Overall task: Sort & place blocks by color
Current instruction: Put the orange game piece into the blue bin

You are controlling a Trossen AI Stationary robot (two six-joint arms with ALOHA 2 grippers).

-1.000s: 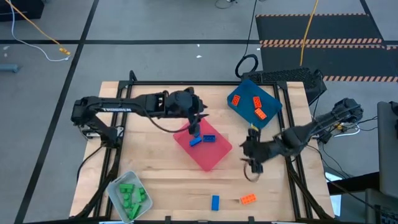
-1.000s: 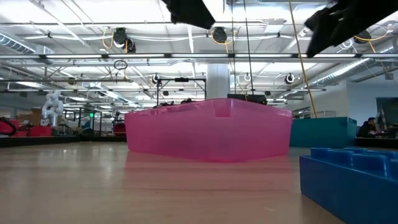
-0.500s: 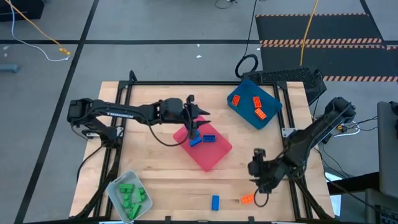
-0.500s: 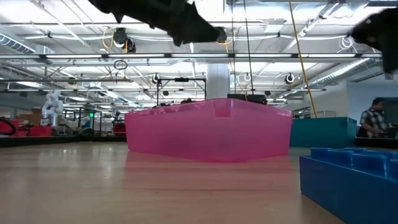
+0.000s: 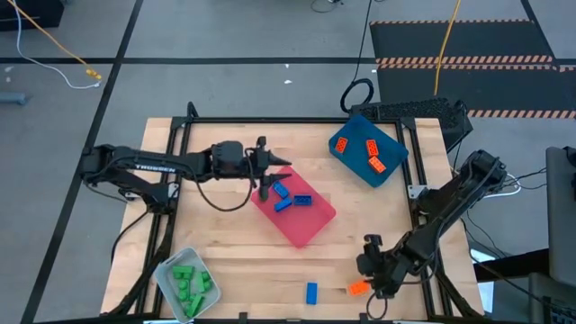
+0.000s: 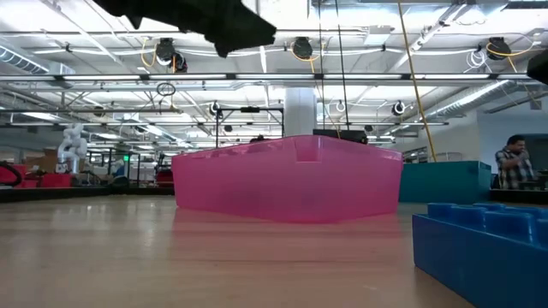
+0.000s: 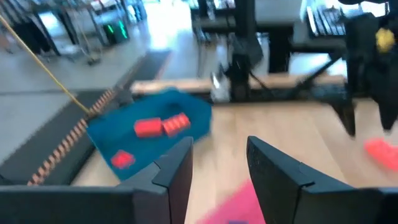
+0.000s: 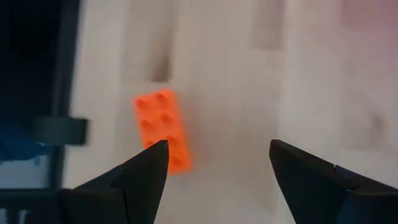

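The right gripper hangs over the table's near right edge, jaws spread wide and empty, just above an orange block lying flat with 2 rows of studs. The left gripper sits at the pink tray's far edge, jaws parted, holding nothing.

No readable text, labels, brands or numbers in any view. Left arm has pale lettering along its link, too small to read. Blocks and trays carry no markings.
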